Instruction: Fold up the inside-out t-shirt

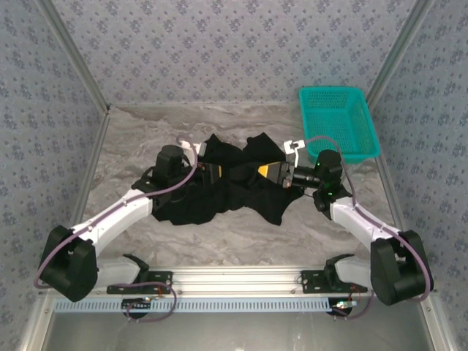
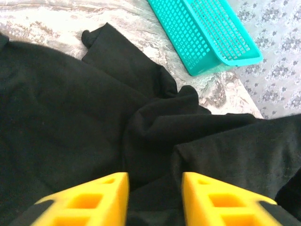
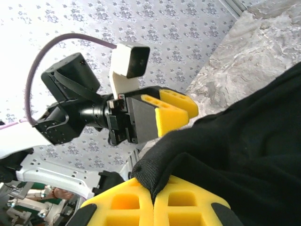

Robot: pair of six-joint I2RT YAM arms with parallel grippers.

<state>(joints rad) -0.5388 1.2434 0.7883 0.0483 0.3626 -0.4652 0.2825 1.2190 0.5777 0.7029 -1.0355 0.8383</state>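
The inside-out t-shirt (image 1: 227, 191) lies crumpled and all black in the middle of the marble table (image 1: 139, 131). My left gripper (image 1: 222, 172) hovers well above its upper middle. In the left wrist view that gripper (image 2: 154, 188) is open, its jaws standing apart above dark folds (image 2: 70, 117) with nothing pinched between them. My right gripper (image 1: 259, 171) faces it from the right. In the right wrist view it (image 3: 153, 194) is shut on a raised fold of the black cloth (image 3: 244, 141), and the left gripper's yellow fingers (image 3: 174, 120) sit just beyond that fold.
A teal mesh basket (image 1: 338, 121) stands at the back right of the table, close to the right arm; it also appears at the top of the left wrist view (image 2: 207, 33). Patterned walls close in three sides. Bare marble (image 1: 241, 238) lies in front of the shirt.
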